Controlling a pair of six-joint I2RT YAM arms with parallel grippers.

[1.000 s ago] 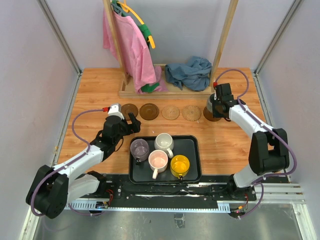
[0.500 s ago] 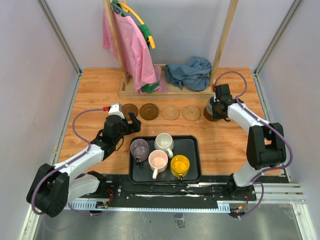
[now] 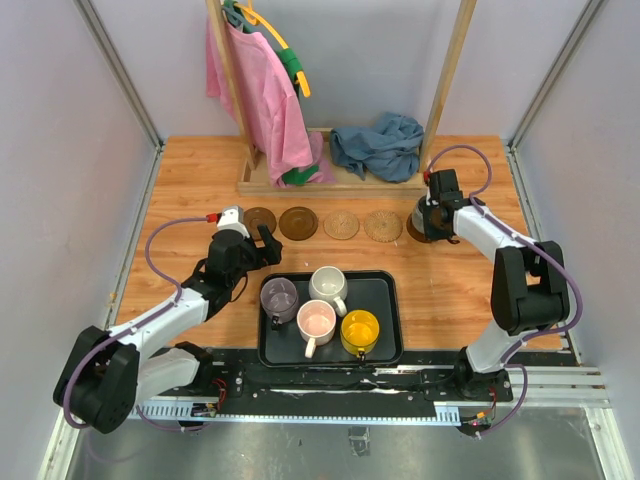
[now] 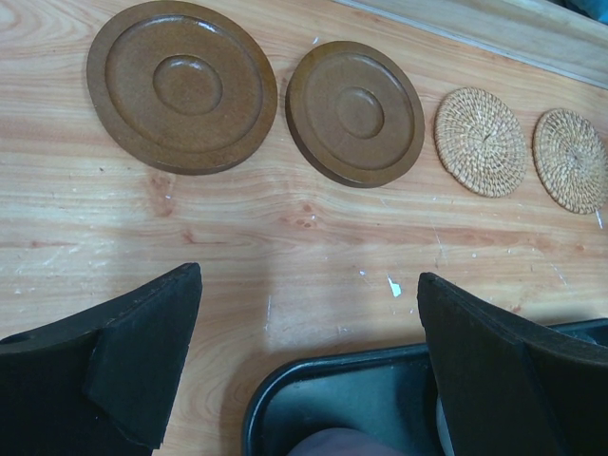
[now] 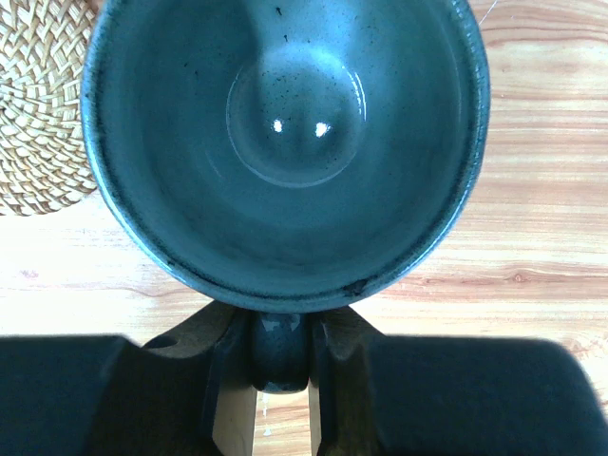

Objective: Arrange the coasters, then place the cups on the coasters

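Two dark brown coasters [image 3: 260, 219] [image 3: 298, 223] and two woven coasters [image 3: 341, 224] [image 3: 382, 226] lie in a row, with a third dark brown coaster [image 3: 414, 232] at its right end. My right gripper [image 5: 280, 347] is shut on the handle of the grey-blue cup [image 5: 285, 142], which is upright over that last coaster [image 3: 432, 216]. Whether the cup touches it I cannot tell. The purple-grey cup [image 3: 279, 296], white cup [image 3: 327, 284], pink cup [image 3: 316, 322] and yellow cup [image 3: 360, 329] stand in the black tray [image 3: 385, 300]. My left gripper [image 4: 309, 313] is open over the table just behind the tray's far left corner [image 4: 285, 399].
A wooden rack [image 3: 300, 180] with a pink garment [image 3: 265, 100] stands at the back. A blue cloth [image 3: 380, 145] lies bunched on its base. Grey walls close in the table on both sides.
The right arm's elbow has swung inward while the grey-blue cup stays over the rightmost coaster. The left arm has not moved.
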